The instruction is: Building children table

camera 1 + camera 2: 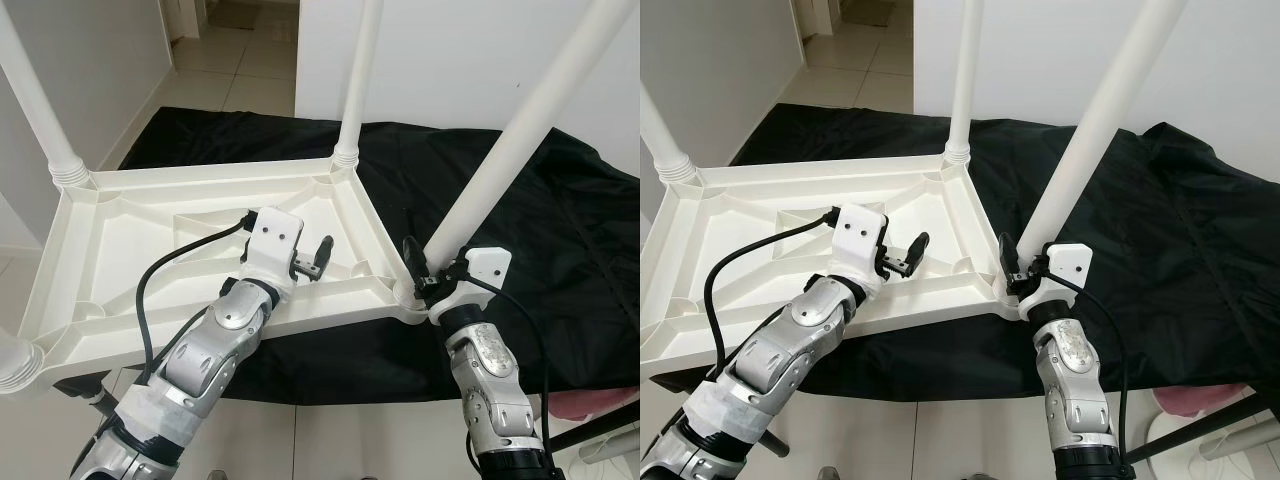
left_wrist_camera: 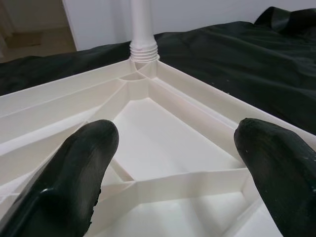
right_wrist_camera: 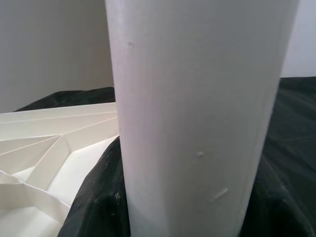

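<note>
We see even, bright indoor light with no hard shadows; the white tabletop [image 1: 200,290] and its legs [image 1: 520,130] read clean without blown glare. The black cloth [image 1: 560,230] shows soft sheen on its folds. Both head views are sharp, with straight legs bowing slightly near the frame edges. In the wrist views, the fingers [image 2: 74,173] and near leg [image 3: 197,113] look soft, out of focus.

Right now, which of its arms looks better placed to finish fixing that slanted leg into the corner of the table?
The right one, probably. Its tool sits at the base of the slanted leg, at the near corner of the upturned tabletop. The left tool hovers open over the tabletop's ribbed underside, away from that leg.
</note>
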Motion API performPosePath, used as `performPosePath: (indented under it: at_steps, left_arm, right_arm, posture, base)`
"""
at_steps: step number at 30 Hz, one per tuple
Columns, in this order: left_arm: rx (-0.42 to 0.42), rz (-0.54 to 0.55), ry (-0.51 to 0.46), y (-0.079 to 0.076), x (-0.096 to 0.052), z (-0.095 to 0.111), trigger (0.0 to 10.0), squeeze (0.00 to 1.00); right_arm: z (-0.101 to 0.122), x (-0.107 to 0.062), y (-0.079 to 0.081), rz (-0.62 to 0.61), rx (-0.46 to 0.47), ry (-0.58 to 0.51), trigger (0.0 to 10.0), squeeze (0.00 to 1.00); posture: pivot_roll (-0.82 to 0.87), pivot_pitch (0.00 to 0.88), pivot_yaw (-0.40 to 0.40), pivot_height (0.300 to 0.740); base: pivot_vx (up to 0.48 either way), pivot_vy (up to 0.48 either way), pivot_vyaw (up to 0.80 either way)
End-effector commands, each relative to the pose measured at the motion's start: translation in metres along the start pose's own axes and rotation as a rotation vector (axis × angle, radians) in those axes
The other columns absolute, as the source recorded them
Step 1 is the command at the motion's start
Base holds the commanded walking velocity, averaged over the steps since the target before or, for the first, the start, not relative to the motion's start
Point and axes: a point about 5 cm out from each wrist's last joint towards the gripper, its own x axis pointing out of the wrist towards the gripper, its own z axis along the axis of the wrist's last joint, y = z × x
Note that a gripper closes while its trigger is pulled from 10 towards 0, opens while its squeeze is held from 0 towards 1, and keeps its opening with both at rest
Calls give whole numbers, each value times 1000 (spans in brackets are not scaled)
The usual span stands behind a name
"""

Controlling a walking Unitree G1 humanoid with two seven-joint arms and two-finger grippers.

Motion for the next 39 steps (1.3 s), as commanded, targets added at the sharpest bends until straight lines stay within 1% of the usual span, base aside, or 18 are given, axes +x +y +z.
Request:
performPosePath:
  at_steps: [1, 5, 6, 8, 11, 12, 20, 22, 31, 36, 39]
  left_arm:
    - [14, -312, 19, -18, -5, -3, 10000, 0]
    - [22, -331, 35, -19, -9, -5, 10000, 0]
    - [22, -331, 35, -19, -9, -5, 10000, 0]
    - [29, -340, 39, -18, -10, -6, 10000, 0]
    - [31, -350, 39, -19, -11, -6, 10000, 0]
    - [31, -369, 39, -19, -12, -6, 10000, 0]
    - [33, -397, 43, -20, -15, -6, 10000, 0]
    - [31, -412, 44, -20, -16, -5, 10000, 0]
    - [43, -449, 52, -21, -19, -5, 10000, 0]
    - [45, -450, 57, -21, -19, -5, 10000, 0]
    - [43, -453, 58, -21, -19, -5, 10000, 0]
  right_arm:
    - [-4, -2, -8, -6, 2, 22, 10000, 0]
    - [-5, 0, -8, 76, -38, 40, 10000, 0]
    - [-5, 0, -8, 76, -38, 40, 10000, 0]
    - [-5, 1, -8, 120, -71, 50, 10000, 0]
    - [-6, 1, -8, 138, -83, 55, 10000, 0]
    - [-6, 2, -8, 161, -94, 64, 10000, 0]
    - [-8, 2, -10, 217, -103, 78, 10000, 0]
    - [-13, -3, -13, 236, -103, 101, 10000, 0]
    - [-23, -14, -23, 218, -101, 143, 10000, 0]
    - [-27, -16, -28, 194, -84, 156, 10000, 0]
    - [-28, -14, -30, 175, -58, 155, 10000, 0]
  posture:
    - [-13, 15, -44, 740]
    - [-12, 20, -41, 740]
    - [-12, 20, -41, 740]
    - [-12, 20, -41, 740]
    - [-14, 20, -39, 740]
    - [-12, 19, -41, 740]
    - [-8, 19, -41, 740]
    - [-6, 22, -40, 740]
    - [-10, 22, -34, 740]
    - [-13, 23, -30, 740]
    - [-15, 26, -27, 740]
  base:
    - [0, 0, 0]
    - [0, 0, 0]
    - [0, 0, 0]
    - [0, 0, 0]
    - [0, 0, 0]
    - [0, 0, 0]
    - [0, 0, 0]
    - [0, 0, 0]
    - [0, 0, 0]
    - [0, 0, 0]
    - [0, 0, 0]
